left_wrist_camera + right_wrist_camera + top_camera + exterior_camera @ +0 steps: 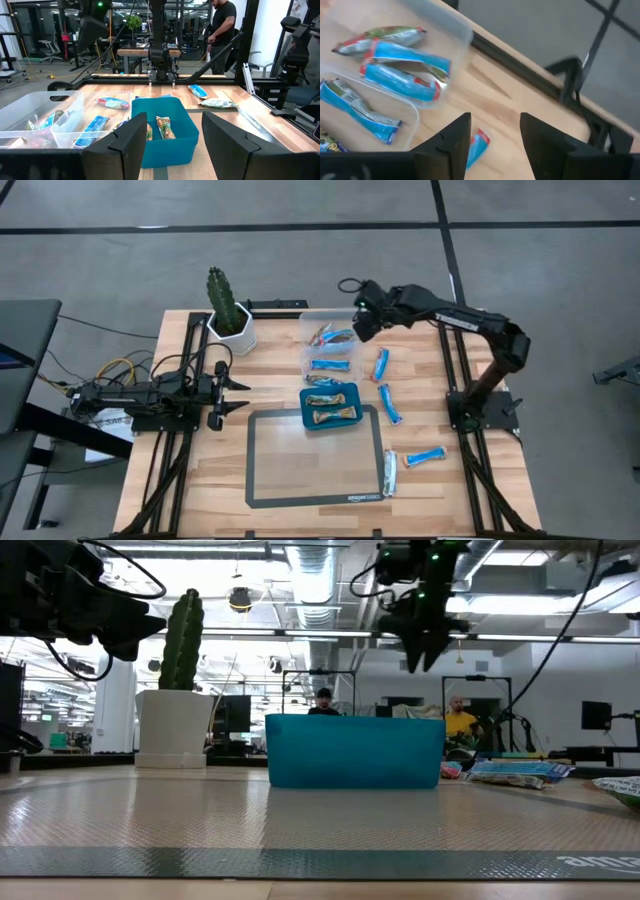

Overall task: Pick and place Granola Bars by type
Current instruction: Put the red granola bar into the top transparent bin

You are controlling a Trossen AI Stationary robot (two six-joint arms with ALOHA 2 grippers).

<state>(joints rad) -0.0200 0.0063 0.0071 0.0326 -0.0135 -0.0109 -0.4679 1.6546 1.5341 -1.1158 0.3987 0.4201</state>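
Note:
Granola bars lie in three places. Several blue and multicoloured ones sit in a clear compartment box (pixel 318 320) at the far middle, and two tan ones (pixel 330 406) lie in the teal tray (pixel 305 408). Loose blue bars (pixel 381 364) (pixel 390 403) (pixel 424 456) and a green-silver one (pixel 389 473) lie flat on the wood at the right. My right gripper (pixel 360 323) hangs open above the box's far right corner, tilted down, with nothing between its fingers (pixel 495 135). My left gripper (pixel 235 395) waits open at the table's left, pointing level at the tray (pixel 165 145).
A potted cactus (pixel 228 310) stands at the far left of the table. A dark-framed mat (pixel 315 465) covers the near middle, just in front of the tray. People stand in the room beyond the table (pixel 222 25).

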